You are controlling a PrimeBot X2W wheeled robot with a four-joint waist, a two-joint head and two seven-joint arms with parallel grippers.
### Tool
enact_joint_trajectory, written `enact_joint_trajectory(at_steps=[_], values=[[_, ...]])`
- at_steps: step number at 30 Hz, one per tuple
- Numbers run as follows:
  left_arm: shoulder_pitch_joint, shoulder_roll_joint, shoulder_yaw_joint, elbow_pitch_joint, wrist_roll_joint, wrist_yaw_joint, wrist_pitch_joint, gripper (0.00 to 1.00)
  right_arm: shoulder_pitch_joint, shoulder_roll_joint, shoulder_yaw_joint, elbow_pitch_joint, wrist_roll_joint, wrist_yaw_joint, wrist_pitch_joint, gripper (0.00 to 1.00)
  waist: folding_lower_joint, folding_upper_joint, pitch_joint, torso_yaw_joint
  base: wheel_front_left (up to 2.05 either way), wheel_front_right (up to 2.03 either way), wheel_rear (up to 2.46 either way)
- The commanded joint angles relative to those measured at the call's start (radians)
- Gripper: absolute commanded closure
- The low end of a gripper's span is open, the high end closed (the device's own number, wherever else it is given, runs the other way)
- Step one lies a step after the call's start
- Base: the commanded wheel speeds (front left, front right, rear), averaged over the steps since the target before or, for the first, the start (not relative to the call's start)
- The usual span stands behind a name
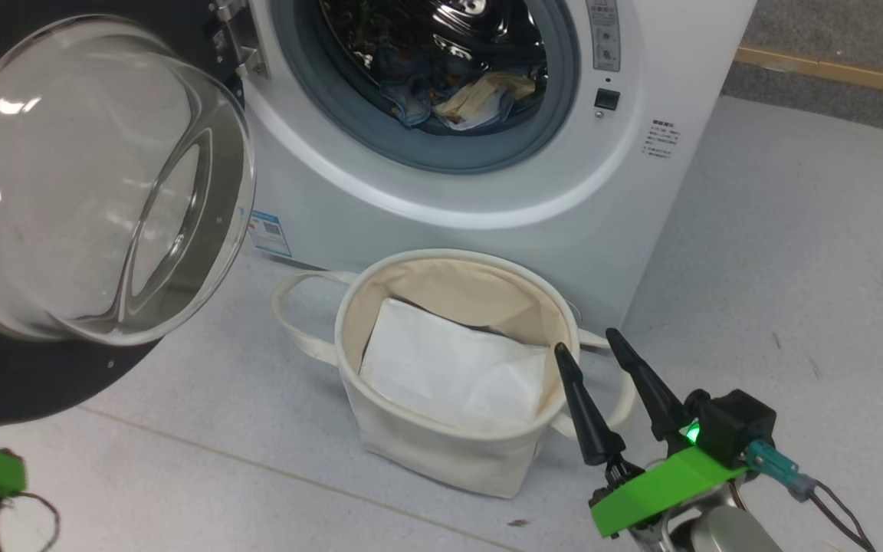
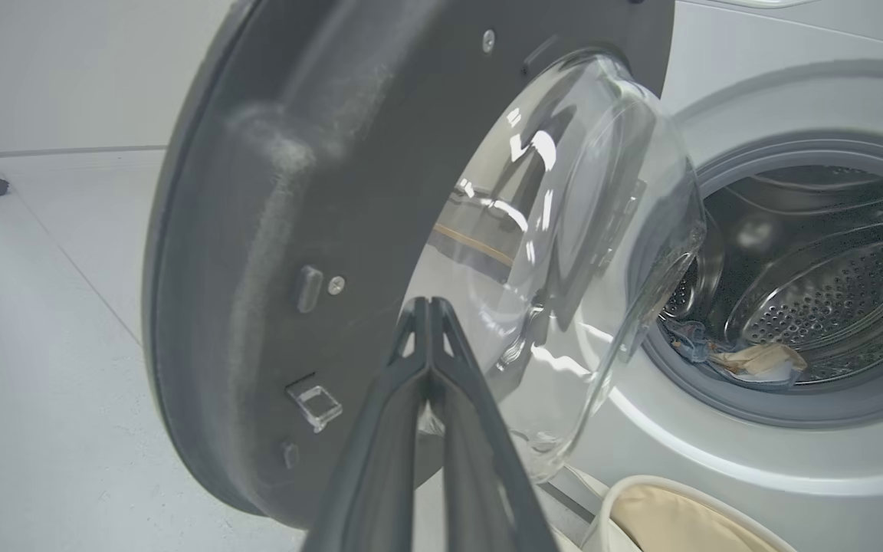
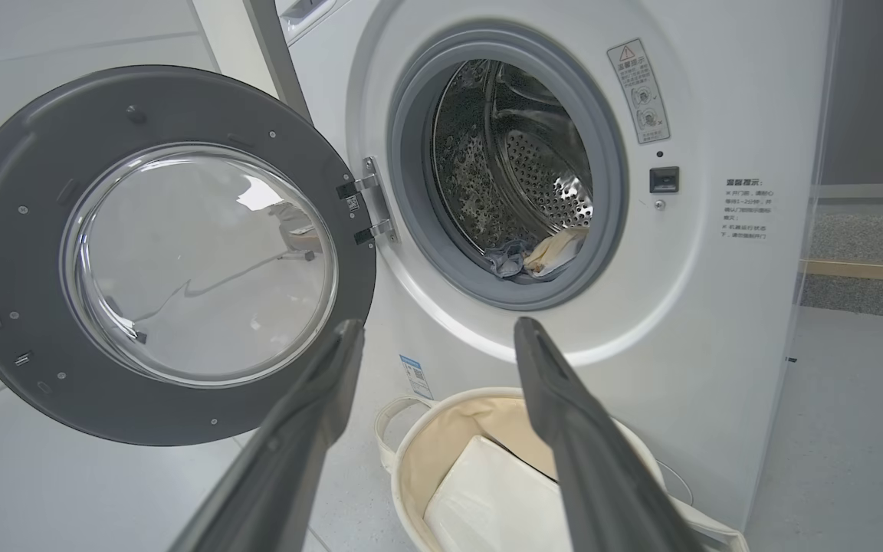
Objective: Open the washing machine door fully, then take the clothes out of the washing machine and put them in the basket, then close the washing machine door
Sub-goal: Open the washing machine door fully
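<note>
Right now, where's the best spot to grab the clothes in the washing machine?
Probably the cream fold of the clothes, bunched up nearest the front. Come straight in through the open front of the washing machine, slightly from above, with the open right gripper, since the pile lies low.

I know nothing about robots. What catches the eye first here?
The big round door with its bulging glass, swung open left of the white washing machine. Then the blue and beige clothes low in its shiny drum, above a cream basket on the floor holding a white sheet. At lower right, two dark right fingers stand apart.
</note>
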State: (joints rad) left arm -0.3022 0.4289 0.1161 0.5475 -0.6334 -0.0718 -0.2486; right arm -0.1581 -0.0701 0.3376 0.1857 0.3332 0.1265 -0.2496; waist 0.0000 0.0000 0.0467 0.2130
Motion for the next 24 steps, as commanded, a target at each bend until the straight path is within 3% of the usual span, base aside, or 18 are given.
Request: enact_joint_trajectory(at_steps=[1,3,5,14,24], values=[[-0.014,0.035,0.029,-0.046,0.007,-0.003,-0.01,1.0,-0.027,0.013,0.02,-0.028,0.004,0.004,-0.012,0.0,0.0,0.0,-0.006,0.006,0.0,0.0,0.0],[0.011,0.016,0.017,-0.099,0.006,0.001,-0.003,1.0,-0.026,0.014,0.022,-0.025,0.005,0.004,-0.012,0.0,0.0,0.0,-0.01,0.008,0.0,0.0,0.0],[0.032,-0.005,0.019,-0.159,-0.005,0.006,-0.001,0.0,-0.025,0.015,0.024,-0.024,0.008,0.004,-0.012,0.0,0.0,0.0,-0.014,0.01,0.0,0.0,0.0],[0.115,-0.042,-0.039,-0.368,0.005,0.024,0.054,0.0,-0.029,0.018,0.027,-0.026,0.013,0.004,-0.012,0.0,0.0,0.0,-0.018,-0.011,0.0,0.0,0.0],[0.157,-0.094,-0.121,-0.495,-0.026,-0.007,0.09,0.0,-0.045,0.019,0.012,-0.029,0.011,0.004,-0.012,0.0,0.0,0.0,0.003,-0.132,0.0,0.0,0.0]])
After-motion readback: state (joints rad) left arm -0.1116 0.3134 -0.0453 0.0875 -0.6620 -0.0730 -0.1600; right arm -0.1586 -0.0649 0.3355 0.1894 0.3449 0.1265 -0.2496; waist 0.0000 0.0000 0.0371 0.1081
